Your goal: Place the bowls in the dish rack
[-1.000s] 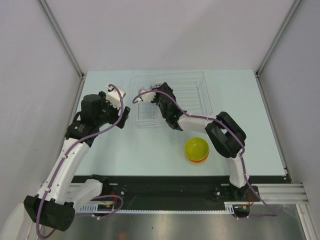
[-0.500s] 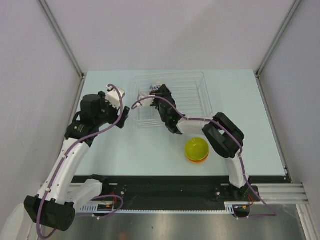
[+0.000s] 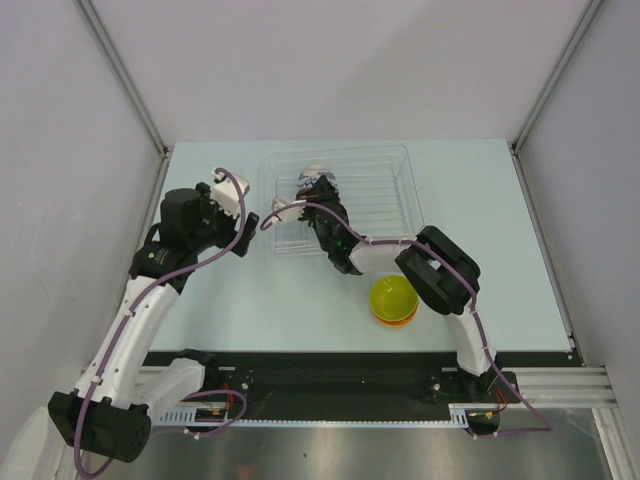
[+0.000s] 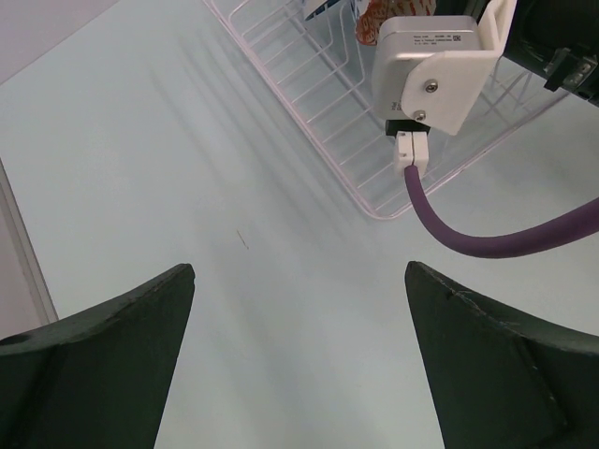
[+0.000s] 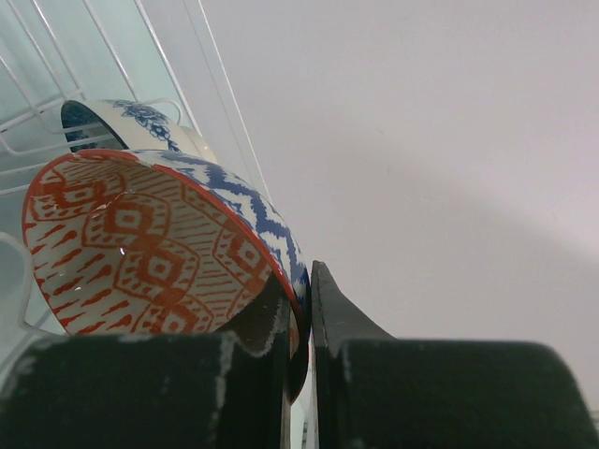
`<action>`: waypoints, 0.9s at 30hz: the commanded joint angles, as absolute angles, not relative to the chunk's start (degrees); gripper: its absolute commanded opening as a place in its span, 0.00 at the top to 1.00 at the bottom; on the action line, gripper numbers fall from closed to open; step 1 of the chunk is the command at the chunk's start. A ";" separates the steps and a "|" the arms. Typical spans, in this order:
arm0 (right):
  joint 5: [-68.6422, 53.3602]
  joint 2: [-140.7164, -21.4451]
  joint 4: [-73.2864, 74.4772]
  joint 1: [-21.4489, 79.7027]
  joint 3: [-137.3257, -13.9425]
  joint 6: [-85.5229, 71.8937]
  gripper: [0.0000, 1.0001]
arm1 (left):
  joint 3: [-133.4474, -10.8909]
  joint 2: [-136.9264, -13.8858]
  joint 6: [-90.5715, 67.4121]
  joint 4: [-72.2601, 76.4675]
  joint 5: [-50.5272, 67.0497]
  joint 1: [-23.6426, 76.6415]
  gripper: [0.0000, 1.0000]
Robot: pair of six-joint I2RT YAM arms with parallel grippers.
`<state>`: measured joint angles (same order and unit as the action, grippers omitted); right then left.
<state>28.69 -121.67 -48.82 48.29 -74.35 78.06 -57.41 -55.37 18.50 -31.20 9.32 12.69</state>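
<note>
The clear dish rack (image 3: 385, 195) stands at the middle back of the table. My right gripper (image 3: 320, 192) is inside its left part, shut on the rim of a white bowl with blue zigzags and a red-patterned inside (image 5: 159, 234). This bowl is held tilted on edge. A second blue-patterned bowl (image 5: 126, 120) stands in the rack just behind it. A yellow-green bowl (image 3: 393, 296) sits stacked on an orange bowl (image 3: 396, 320) on the table in front of the rack. No red bowl shows. My left gripper (image 3: 243, 218) is open and empty, left of the rack.
In the left wrist view the rack's near left corner (image 4: 374, 201) lies ahead of my open left gripper (image 4: 299, 271), with the right arm's white wrist block (image 4: 430, 70) and purple cable (image 4: 496, 238) over it. Grey walls close in the table on both sides.
My right arm has swung its elbow leftward and carried the patterned bowl slightly deeper into the rack's left part. The left arm has not moved.
</note>
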 commanded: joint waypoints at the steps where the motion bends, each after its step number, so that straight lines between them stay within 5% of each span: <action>1: 27.60 -120.68 -51.95 49.39 -71.90 78.22 1.00 | -57.75 -55.37 18.99 -29.88 10.63 12.04 0.00; 27: 24.08 -115.31 -15.15 50.54 -76.54 68.21 0.57 | -58.10 -55.64 18.99 -29.62 11.07 11.34 0.00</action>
<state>24.73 -117.84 -25.34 50.52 -73.52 72.53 -57.41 -55.83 18.52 -31.14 9.69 11.92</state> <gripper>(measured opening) 0.404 0.996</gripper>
